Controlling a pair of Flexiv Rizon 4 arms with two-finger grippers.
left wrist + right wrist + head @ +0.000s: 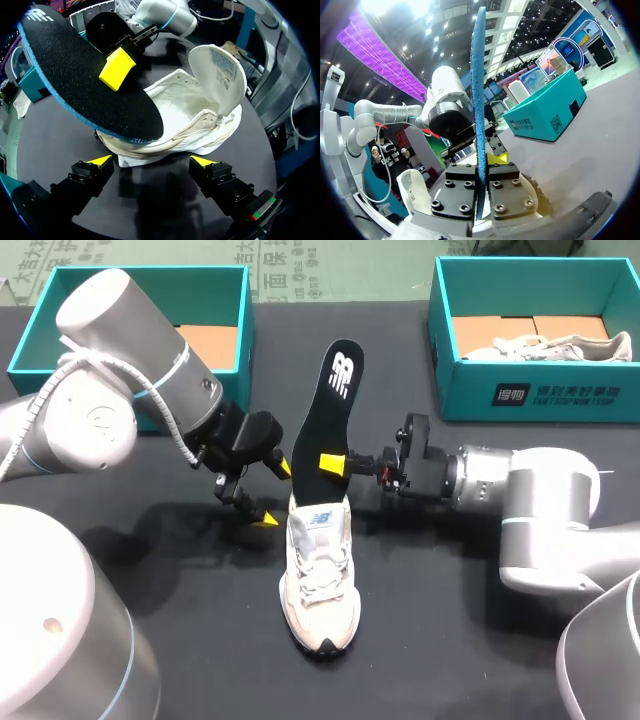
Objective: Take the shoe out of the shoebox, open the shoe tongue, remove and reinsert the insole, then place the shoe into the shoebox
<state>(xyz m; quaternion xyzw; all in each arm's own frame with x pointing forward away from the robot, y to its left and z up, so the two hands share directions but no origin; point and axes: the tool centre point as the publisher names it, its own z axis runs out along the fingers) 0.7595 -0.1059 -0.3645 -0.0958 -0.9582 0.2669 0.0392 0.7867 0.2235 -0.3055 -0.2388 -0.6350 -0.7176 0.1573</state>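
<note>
Black table (450,590): right tool (333,462) seemingly firm on insole (336,405) above shoe (320,580).

My head camera is looking down on the table (450,640) from above and behind. My wrist cameras are facing each other closely, both catching the insole (85,75) and shoe (200,120).
</note>
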